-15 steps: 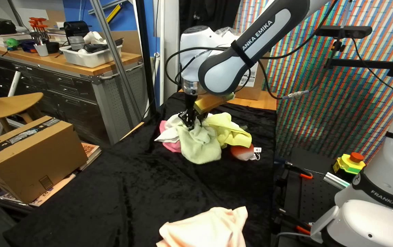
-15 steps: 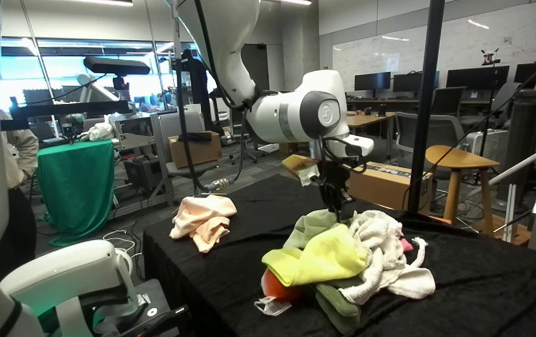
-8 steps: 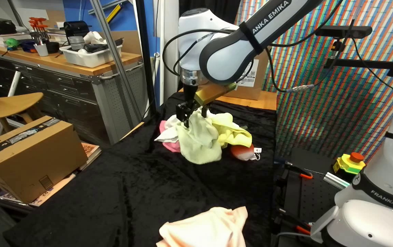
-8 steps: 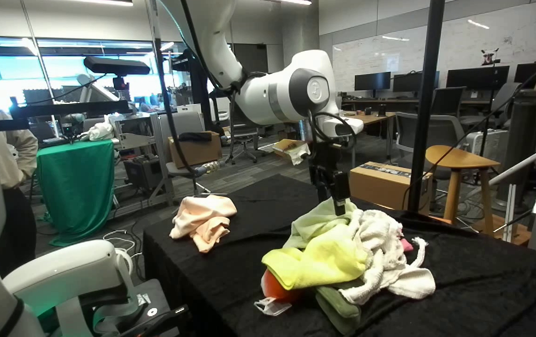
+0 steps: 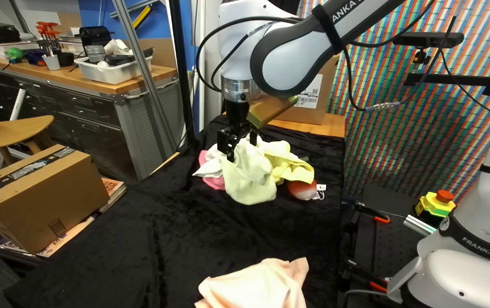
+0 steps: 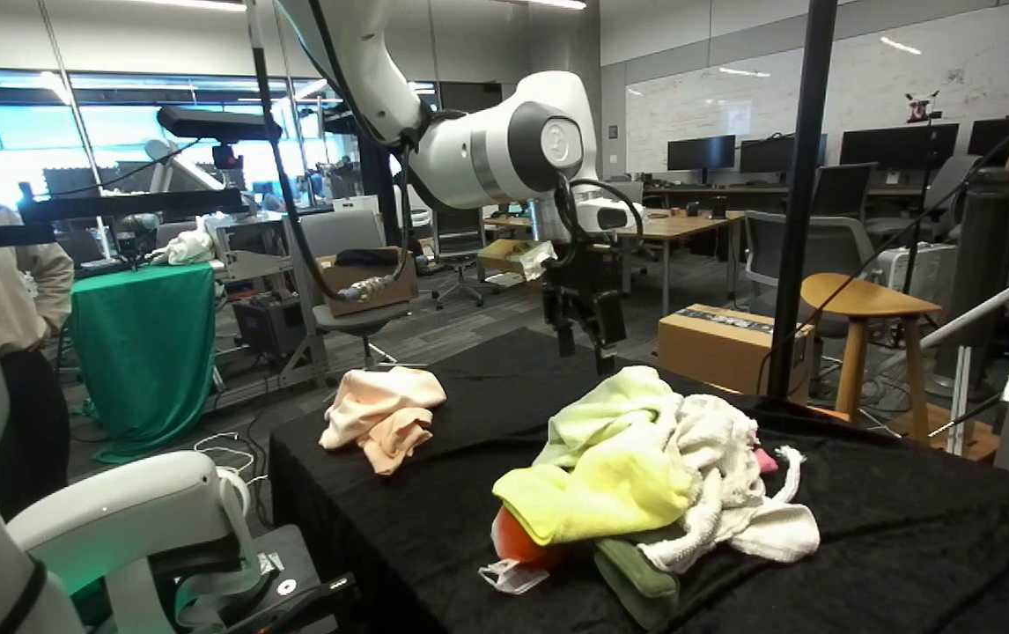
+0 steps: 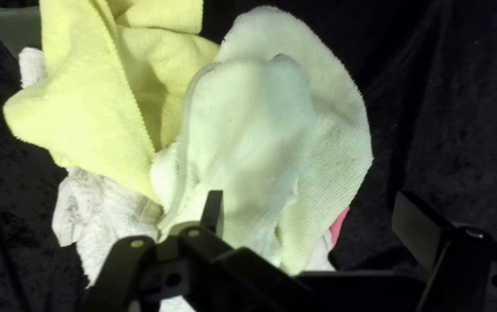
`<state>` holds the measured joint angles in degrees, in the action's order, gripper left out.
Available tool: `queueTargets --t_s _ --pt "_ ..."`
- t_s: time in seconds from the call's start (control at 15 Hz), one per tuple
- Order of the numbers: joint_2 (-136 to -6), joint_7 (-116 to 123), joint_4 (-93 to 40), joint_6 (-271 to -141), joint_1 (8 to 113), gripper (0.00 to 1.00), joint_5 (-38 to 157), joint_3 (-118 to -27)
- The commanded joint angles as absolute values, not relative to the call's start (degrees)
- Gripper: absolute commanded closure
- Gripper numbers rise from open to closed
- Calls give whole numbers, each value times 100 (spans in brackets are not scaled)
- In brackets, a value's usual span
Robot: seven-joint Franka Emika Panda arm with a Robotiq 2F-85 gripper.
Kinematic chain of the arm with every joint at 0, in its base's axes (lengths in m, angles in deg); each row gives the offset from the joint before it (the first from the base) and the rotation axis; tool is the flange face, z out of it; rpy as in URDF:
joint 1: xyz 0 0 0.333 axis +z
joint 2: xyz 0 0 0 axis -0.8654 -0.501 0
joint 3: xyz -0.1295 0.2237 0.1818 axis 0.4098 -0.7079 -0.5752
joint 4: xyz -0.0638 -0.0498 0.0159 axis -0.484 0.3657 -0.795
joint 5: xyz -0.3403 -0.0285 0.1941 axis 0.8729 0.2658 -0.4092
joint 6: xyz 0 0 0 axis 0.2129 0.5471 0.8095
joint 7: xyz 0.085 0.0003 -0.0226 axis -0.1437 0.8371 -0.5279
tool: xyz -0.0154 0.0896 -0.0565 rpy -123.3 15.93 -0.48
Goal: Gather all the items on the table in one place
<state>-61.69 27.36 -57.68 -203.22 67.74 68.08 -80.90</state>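
Poking out nearest — dark green cloth (image 6: 637, 578): at the front of the pile (image 6: 656, 484) in an exterior view, partly under the rest; I count it as gathered.
White loop (image 6: 515, 577) and red thing (image 6: 519, 534): just beside each other at the pile's near corner; I cannot tell if they are joined.
Yellow cloth (image 6: 592, 493): draped over the middle and partly over the red thing; gathered.
White cloth (image 6: 711, 445): bunched against the yellow one, one end spread on the black surface (image 6: 927, 546); gathered.
Pink cloth (image 6: 765, 460): only a scrap shows past the white one; it too seems to be in the pile.
Pale green cloth (image 6: 597, 416): heaped at the back of the pile, its top standing in a soft peak; in place, by the look of it.
Hand (image 6: 585, 350): over that peak, fingers (image 7: 418, 227) spread wide and holding nothing; whether a fingertip brushes the cloth I cannot tell.
Peach cloth (image 6: 384, 408): crumpled well apart from the pile, on the far part of the surface — the one item I can see left to bring. Most of the job looks done; one more pick and a drop onto the pile should finish it.
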Motion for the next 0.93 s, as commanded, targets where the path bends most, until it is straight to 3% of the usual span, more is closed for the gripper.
queueTargets --t_s 0.0,0.87 --pt "-6115 1941 -5965 -20311 6868 0 6211 -8333" --pt "-6370 726 -6511 -20344 7127 0 3781 -8973"
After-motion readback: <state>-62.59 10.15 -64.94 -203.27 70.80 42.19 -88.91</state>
